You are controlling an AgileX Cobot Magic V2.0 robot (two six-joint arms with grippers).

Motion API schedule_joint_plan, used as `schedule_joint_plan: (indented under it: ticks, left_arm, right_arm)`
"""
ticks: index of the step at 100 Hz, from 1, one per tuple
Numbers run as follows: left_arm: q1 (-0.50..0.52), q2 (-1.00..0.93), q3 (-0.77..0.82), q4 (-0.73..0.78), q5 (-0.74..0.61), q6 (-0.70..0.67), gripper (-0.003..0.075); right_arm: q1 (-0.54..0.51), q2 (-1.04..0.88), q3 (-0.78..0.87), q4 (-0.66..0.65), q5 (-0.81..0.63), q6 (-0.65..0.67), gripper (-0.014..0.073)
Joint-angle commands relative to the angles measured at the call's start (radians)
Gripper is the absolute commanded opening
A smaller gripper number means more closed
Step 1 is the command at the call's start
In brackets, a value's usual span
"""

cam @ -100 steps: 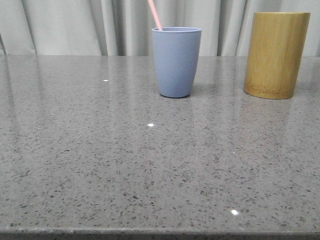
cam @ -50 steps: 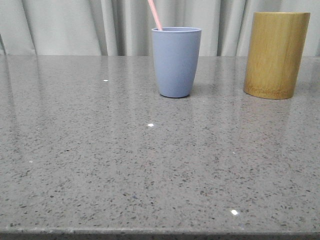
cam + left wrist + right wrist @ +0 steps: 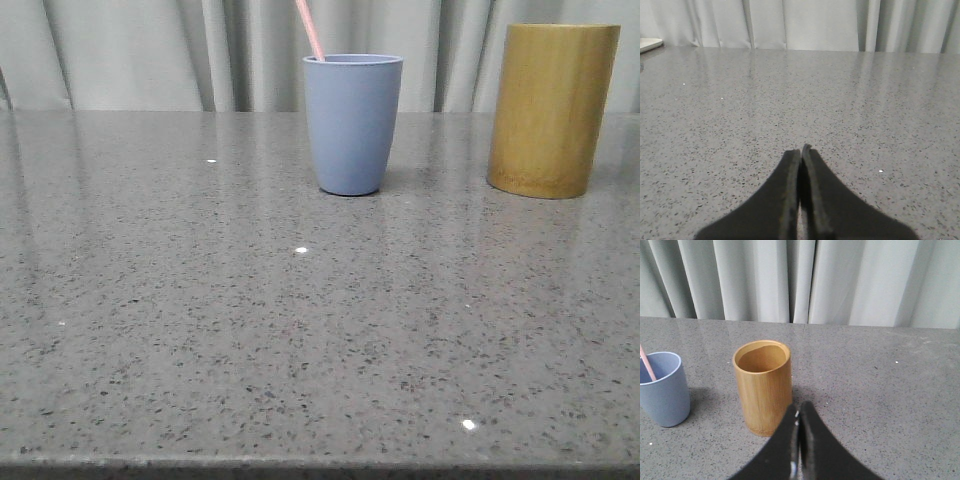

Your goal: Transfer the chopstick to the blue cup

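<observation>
Chopstick (image 3: 310, 30) leans inside the blue cup (image 3: 352, 125), task seemingly done; left claw (image 3: 800, 150) and right claw (image 3: 798, 412) both clenched empty

A speckled grey stone table (image 3: 200, 330) stood before pale grey curtains (image 3: 140, 50).
A tall yellow-brown bamboo cylinder (image 3: 552, 108) stood upright toward the far right of the table, open at the top and showing nothing inside from the right wrist view (image 3: 763, 387). Small bright glints of light dotted the polished tabletop. The curtains hung in soft vertical folds right behind the far edge.
</observation>
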Motion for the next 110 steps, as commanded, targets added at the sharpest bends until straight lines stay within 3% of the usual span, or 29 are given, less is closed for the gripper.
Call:
schedule_joint_plan:
  ticks: [1,110]
  left_arm:
    - [0.003,-0.035,0.008,0.000,-0.080,-0.001,-0.0019]
    - [0.003,-0.035,0.008,0.000,-0.080,-0.001,-0.0019]
  right_arm:
    - [-0.006,0.003,-0.023,-0.008,-0.084,-0.007,-0.0062]
    - [-0.006,0.002,-0.001,-0.008,-0.113,-0.007,-0.0062]
